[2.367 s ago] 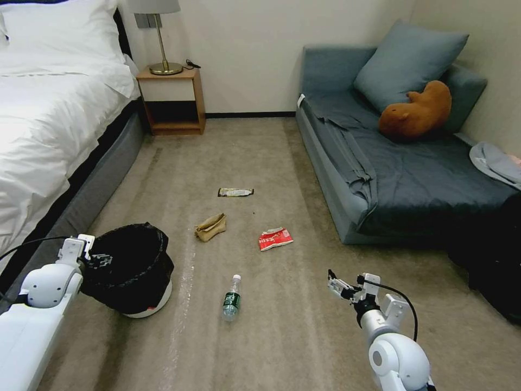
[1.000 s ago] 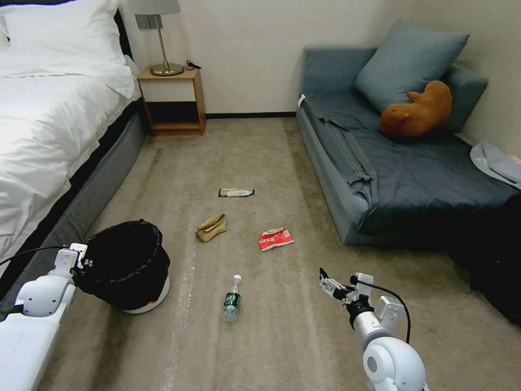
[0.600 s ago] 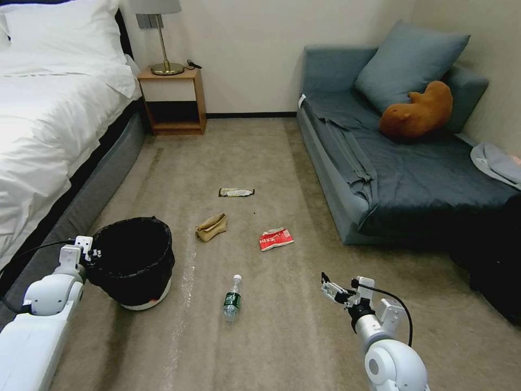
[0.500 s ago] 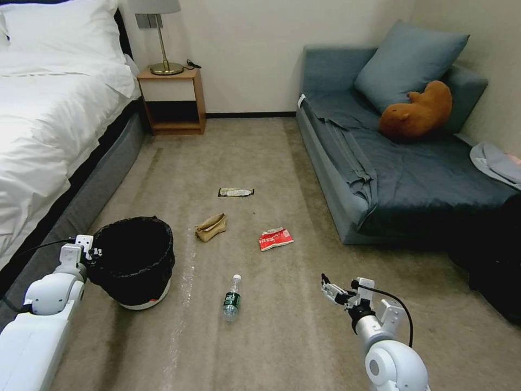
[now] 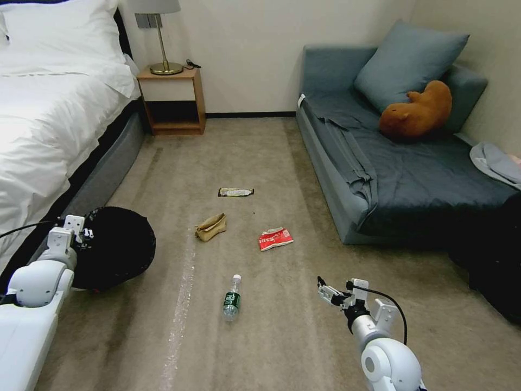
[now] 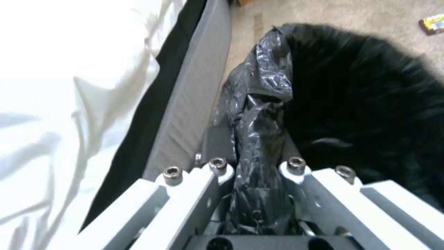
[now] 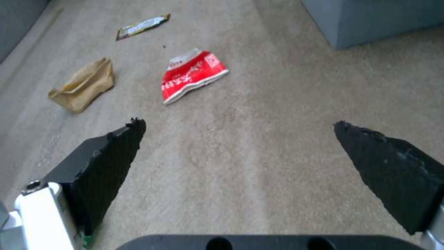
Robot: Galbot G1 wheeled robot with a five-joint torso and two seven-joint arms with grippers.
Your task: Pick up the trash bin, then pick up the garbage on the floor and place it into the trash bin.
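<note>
The trash bin [image 5: 116, 247] is a low round tub wrapped in crinkly black plastic, sitting at the left of the carpet close beside the grey bed base [image 5: 103, 174]; it is tipped so its open top faces the head camera, and whether it is clear of the floor cannot be told; the left gripper [image 5: 81, 234] is pinched onto the bin's rim, and the left wrist view shows a bunched fold of the black bag [image 6: 259, 139] clamped between the two fingers, with the dark body of the bin spreading to one side; the bed's white sheet [image 6: 60, 104] hangs just beside it.

The garbage lies scattered on the carpet to the bin's right, well apart from it; nearest the robot is the clear plastic bottle [image 5: 232, 298] with a green label, lying on its side; farther off are the crumpled tan paper bag [image 5: 210, 226] and the red-and-white wrapper [image 5: 275, 238], and beyond them the flat dark-and-gold snack wrapper [image 5: 235, 192]; nothing covers any of them.

The right gripper [image 5: 325, 289] hovers low over bare carpet at the right, its dark fingers [image 7: 102, 163] spread wide with nothing between them; the grey sofa [image 5: 380, 179] stands along the right, a brown plush animal [image 5: 415, 111] lying on it against a cushion; a wooden nightstand [image 5: 171, 100] with a lamp is at the far wall.
</note>
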